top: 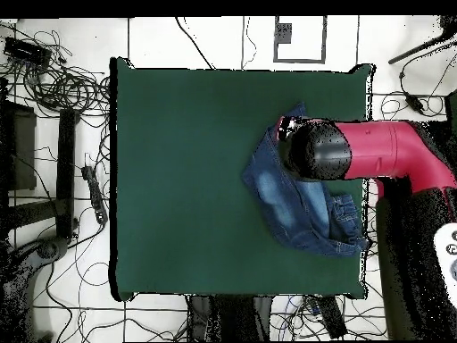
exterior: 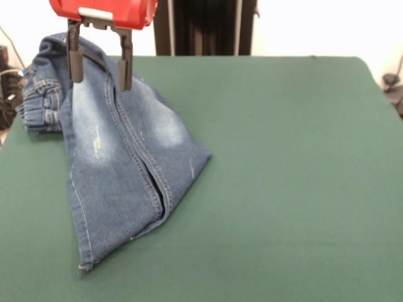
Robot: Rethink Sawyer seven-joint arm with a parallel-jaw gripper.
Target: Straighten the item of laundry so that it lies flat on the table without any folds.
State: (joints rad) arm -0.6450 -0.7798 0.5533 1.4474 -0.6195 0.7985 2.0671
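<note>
The small blue denim jeans (exterior: 119, 151) lie folded over on the dark green table (exterior: 283, 176) at its left side in the front view. One leg end points toward the near edge, and the waistband (exterior: 43, 94) is bunched at the far left edge. My gripper (exterior: 101, 68) hangs well above the upper part of the jeans, its two dark fingers (exterior: 75, 63) wide apart with nothing between them. In the overhead view the red arm (top: 393, 152) reaches in from the right and its black head hides the gripper; the jeans (top: 290, 204) lie by the table's (top: 178, 179) right edge.
The black pedestal (exterior: 204, 28) stands behind the table's far edge. Cables and dark equipment (top: 54, 134) lie on the floor off the table's left side in the overhead view. The jeans' bunched end sits near the table's edge.
</note>
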